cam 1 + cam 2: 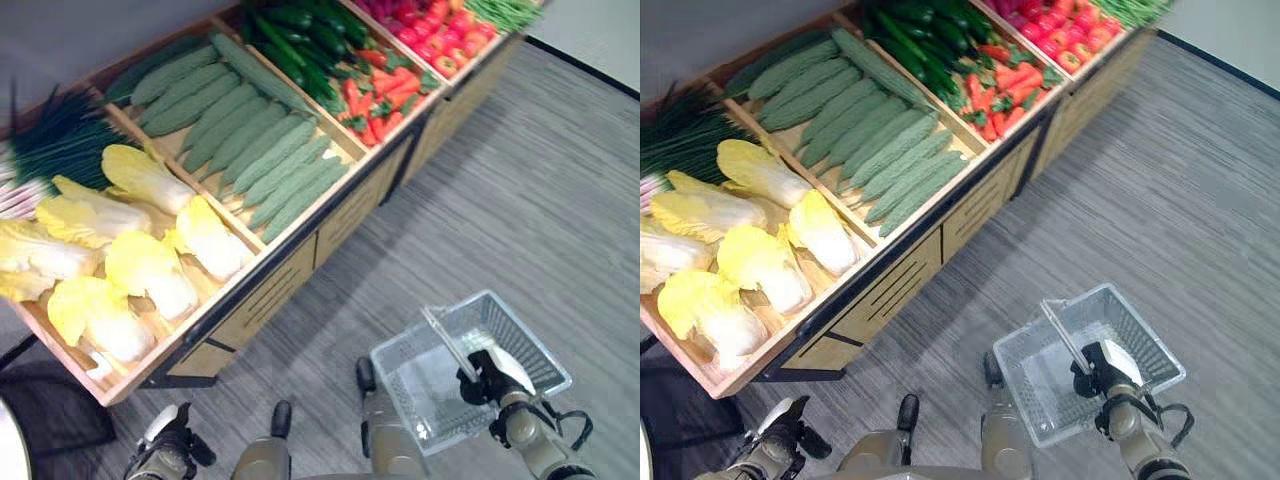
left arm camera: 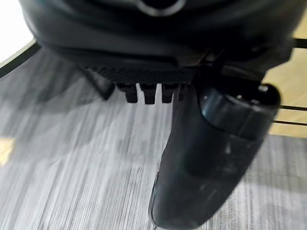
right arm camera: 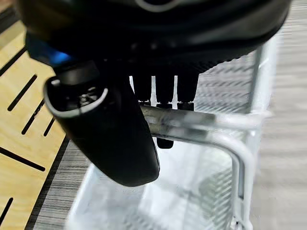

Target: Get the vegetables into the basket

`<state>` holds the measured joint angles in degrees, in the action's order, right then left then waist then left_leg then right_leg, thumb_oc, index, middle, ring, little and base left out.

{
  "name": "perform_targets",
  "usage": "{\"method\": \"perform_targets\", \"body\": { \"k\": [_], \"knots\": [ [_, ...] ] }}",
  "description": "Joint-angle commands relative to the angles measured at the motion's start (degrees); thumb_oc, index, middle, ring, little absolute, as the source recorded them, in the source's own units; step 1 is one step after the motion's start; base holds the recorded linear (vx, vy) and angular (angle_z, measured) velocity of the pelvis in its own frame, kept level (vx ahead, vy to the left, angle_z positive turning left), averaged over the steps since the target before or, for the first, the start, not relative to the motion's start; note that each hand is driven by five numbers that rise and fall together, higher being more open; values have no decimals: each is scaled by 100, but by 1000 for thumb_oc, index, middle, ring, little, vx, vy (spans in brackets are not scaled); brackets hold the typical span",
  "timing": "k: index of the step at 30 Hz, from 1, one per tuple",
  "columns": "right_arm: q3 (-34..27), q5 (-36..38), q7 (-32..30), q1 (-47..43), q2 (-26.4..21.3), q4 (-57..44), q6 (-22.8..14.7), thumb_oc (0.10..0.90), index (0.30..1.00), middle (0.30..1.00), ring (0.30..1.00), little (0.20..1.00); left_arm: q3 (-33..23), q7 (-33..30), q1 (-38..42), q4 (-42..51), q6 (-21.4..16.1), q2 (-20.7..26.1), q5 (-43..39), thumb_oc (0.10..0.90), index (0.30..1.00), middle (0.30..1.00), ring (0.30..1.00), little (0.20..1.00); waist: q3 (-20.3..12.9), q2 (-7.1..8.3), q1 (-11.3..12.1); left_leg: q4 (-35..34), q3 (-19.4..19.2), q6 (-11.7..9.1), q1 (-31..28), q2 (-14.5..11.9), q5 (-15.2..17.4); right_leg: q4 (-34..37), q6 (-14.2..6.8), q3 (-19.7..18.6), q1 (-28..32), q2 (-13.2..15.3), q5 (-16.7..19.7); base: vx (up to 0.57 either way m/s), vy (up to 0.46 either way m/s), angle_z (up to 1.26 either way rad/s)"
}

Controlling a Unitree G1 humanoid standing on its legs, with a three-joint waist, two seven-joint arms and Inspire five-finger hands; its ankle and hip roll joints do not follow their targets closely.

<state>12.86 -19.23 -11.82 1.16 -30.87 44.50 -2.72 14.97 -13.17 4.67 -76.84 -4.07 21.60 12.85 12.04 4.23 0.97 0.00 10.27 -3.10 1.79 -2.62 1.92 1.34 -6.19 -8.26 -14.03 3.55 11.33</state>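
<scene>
Grey carpet point(image 1: 560, 200) lies under our right hand point(image 1: 487, 378), curled round the handle point(image 3: 192, 125) of the empty basket point(image 1: 395, 372), while our left hand point(image 1: 165, 450) hangs low, fingers open on nothing. Farther off, the vegetables point(image 1: 250, 150) sit in the wooden display point(image 1: 290, 270); we judge the one-handed hold could let the basket swing or tip when loaded.

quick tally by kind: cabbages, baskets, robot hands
cabbages: 6 that can be told apart
basket: 1, handle held by the right hand
hands: 2, left hand and right hand
total: 9
</scene>
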Motion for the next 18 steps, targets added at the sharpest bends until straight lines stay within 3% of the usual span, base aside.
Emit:
{"method": "perform_targets", "body": {
  "k": [1, 4, 5, 6, 7, 8, 11, 12, 18],
  "knots": [
    [-415, 287, -339, -498, -920, -497, -294, 400, 300, 300, 300, 300, -128, -146, 172, 185, -118, 120, -251, 900, 1000, 1000, 1000, 1000, -128, -80, -8, -144, -96, -268, 417, -566, -543, -747, -221, 964, 8, 196, -835, 96, -730, 98],
    [-429, 320, -381, -529, -993, -498, -311, 400, 300, 300, 300, 300, -137, -169, 152, 176, -117, 82, -273, 900, 1000, 1000, 1000, 1000, -126, -146, -11, -129, -34, -307, 506, -624, -631, -778, -149, 1097, 28, 146, -913, 22, -228, 81],
    [-486, 354, -419, -523, -1069, -471, -328, 400, 300, 300, 300, 300, -105, -187, 148, 166, -101, 43, -240, 900, 1000, 1000, 1000, 1000, -95, -191, -34, -108, -124, -332, 586, -666, -728, -798, -93, 1233, 77, 146, -975, -2, -210, 27],
    [-558, 404, -453, -471, -1110, -395, -334, 400, 300, 300, 300, 300, -91, -173, 167, 150, -64, -19, -227, 900, 1000, 1000, 1000, 1000, -67, -217, -93, -84, -524, -309, 672, -753, -832, -771, -58, 1424, 162, 218, -1005, -2, -208, 27],
    [-556, 405, -453, -473, -1111, -392, -336, 400, 300, 300, 300, 300, -91, -174, 167, 150, -64, -20, -227, 900, 1000, 1000, 1000, 1000, -64, -219, -97, -83, -520, -309, 671, -752, -831, -768, -58, 1429, 168, 219, -1006, -27, -158, 90],
    [-626, 416, -459, -392, -1124, -411, -308, 400, 300, 300, 300, 300, -80, -162, 193, 142, -26, -61, -184, 900, 1000, 1000, 1000, 1000, -54, -230, -203, 41, -1182, -319, 698, -799, -835, -715, -39, 1598, 252, 289, -997, -19, -92, 118],
    [-772, 404, -471, -168, -1080, -318, -248, 400, 300, 300, 300, 300, -48, -135, 248, 198, 37, -141, -80, 900, 1000, 1000, 1000, 1000, -96, -299, -389, 293, -2249, -322, 594, -827, -705, -576, -22, 2043, 447, 429, -977, -28, -84, 109],
    [-784, 367, -451, -132, -1041, -319, -217, 400, 300, 300, 300, 300, -63, -134, 253, 190, 42, -181, -72, 900, 1000, 1000, 1000, 1000, -131, -326, -387, 281, -2304, -328, 573, -743, -672, -485, -46, 2200, 525, 461, -958, 6, -17, 86],
    [-677, 303, -447, -227, -927, -32, -193, 400, 300, 300, 300, 300, -132, -161, 104, 103, 57, -215, -42, 900, 1000, 1000, 1000, 1000, -175, -298, -267, -210, -2231, -225, 406, -623, -740, -582, -160, 2294, 627, 575, -956, 69, 101, 26]
  ]
}}
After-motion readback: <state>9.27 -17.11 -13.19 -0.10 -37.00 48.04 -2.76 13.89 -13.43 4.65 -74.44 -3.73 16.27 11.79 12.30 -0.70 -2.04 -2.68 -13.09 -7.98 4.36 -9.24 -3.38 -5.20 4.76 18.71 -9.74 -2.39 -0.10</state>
